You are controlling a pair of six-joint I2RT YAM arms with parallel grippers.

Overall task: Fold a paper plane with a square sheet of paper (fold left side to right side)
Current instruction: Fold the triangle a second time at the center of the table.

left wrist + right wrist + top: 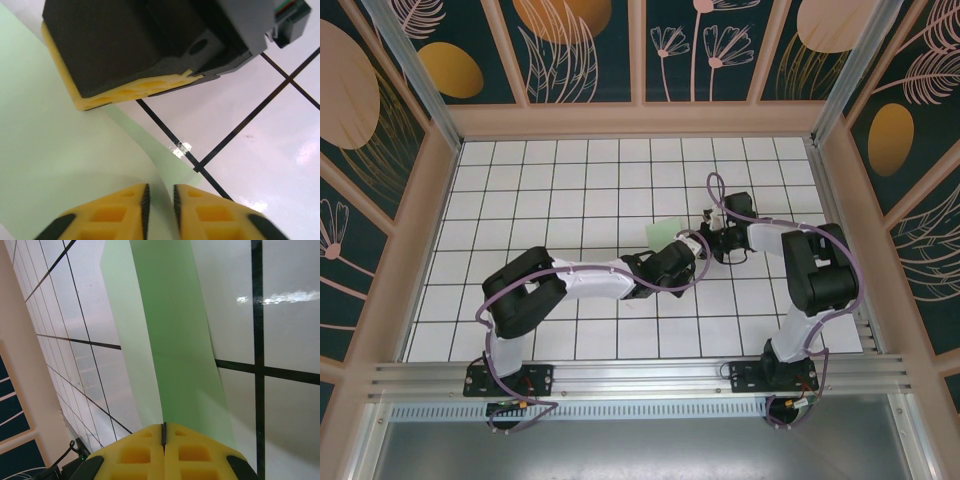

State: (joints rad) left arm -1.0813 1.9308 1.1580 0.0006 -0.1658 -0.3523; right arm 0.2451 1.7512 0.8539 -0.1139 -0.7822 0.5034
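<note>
The square sheet of paper is pale green and lies on the white grid table just right of centre, with one side lifted and curling. My right gripper is shut on the sheet's edge, and the paper runs away from its pads in a raised fold. In the left wrist view that right gripper's yellow finger rests over the paper. My left gripper stands narrowly open, and the sheet's curled edge passes through the gap between its pads. Seen from above, the left gripper and right gripper almost meet.
Wooden-framed patterned walls close in the table on three sides. An aluminium rail runs along the near edge by the arm bases. A small strip of clear tape sits on a black grid line beside the sheet.
</note>
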